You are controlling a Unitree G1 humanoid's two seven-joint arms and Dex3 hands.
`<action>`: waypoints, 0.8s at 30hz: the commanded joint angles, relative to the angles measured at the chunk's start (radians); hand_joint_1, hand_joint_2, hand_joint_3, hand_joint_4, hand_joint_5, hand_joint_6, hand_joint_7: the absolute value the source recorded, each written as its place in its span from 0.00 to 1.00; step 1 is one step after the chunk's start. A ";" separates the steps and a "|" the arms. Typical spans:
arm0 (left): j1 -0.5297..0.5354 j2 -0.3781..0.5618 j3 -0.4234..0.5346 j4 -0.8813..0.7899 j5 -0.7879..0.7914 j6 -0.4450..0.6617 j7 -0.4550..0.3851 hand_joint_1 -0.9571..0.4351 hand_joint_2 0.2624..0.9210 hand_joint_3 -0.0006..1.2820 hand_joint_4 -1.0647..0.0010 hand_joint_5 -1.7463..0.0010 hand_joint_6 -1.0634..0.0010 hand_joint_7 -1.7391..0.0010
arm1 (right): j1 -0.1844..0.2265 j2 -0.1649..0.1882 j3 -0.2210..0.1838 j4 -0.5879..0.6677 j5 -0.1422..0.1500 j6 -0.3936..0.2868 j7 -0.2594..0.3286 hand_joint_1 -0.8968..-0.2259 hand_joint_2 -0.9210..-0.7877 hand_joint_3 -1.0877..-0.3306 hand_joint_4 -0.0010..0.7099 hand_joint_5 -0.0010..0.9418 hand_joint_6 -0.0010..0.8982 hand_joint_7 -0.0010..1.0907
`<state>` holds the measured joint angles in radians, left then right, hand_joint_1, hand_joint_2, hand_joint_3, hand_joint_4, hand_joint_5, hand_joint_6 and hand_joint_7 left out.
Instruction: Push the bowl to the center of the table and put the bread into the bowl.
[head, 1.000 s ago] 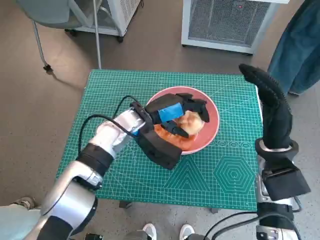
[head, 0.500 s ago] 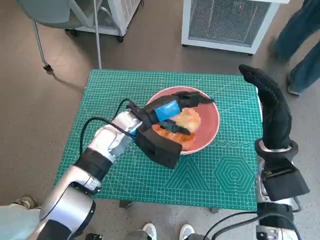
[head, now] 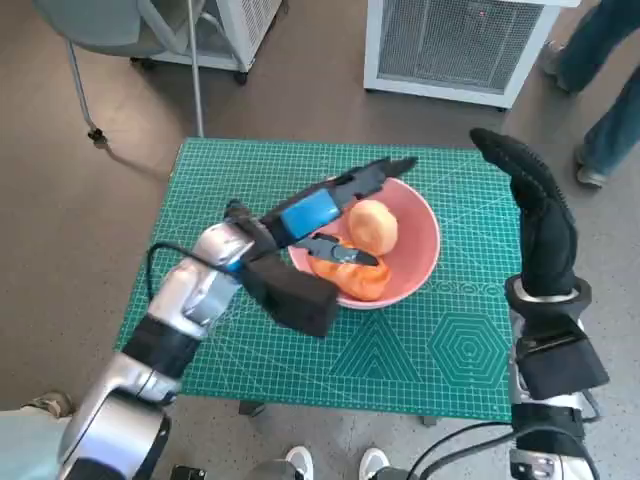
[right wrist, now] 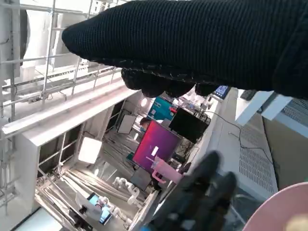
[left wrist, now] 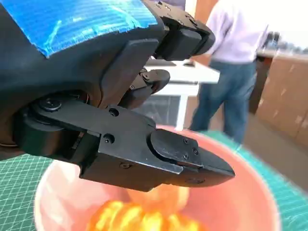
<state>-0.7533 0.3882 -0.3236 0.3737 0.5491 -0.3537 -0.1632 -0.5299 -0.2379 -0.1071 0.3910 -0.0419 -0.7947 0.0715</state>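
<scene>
You are seeing the left robot hand (head: 325,212) hovering over the pink bowl (head: 425,262), fingers spread and holding nothing. The bread (head: 371,226) is lying inside the bowl, just under those fingers. Your right robot hand (head: 530,215) is standing upright beside the bowl at the tabletop (head: 230,165) edge, gloved fingers extended, empty.

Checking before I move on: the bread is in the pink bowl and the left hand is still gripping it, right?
Not quite. The bread is in the pink bowl, but the left hand isn't gripping it. The head view shows that hand's fingers spread open above the bowl, with the bread lying free below them.
</scene>
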 commanded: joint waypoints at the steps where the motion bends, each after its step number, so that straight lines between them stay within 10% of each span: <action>1: 0.061 0.016 0.098 -0.073 -0.138 -0.044 -0.007 0.66 0.80 0.00 1.00 1.00 0.92 0.97 | -0.009 -0.001 0.010 0.001 -0.004 0.018 0.004 0.37 0.00 0.28 0.29 0.00 0.00 0.53; 15: 0.153 -0.103 0.332 0.137 -0.576 -0.398 0.012 0.53 0.92 0.02 1.00 1.00 0.94 0.98 | -0.057 0.008 0.053 -0.061 -0.001 0.070 0.023 0.37 0.00 0.27 0.29 0.00 0.00 0.52; 24: 0.177 -0.116 0.354 0.166 -0.568 -0.461 0.005 0.51 0.96 0.02 1.00 1.00 0.95 0.99 | -0.070 0.017 0.066 -0.019 -0.001 0.045 0.028 0.37 0.00 0.28 0.29 0.00 0.00 0.54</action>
<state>-0.5889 0.2676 0.0215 0.5399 -0.0377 -0.7925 -0.1549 -0.6072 -0.2264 -0.0495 0.3440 -0.0425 -0.7468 0.0879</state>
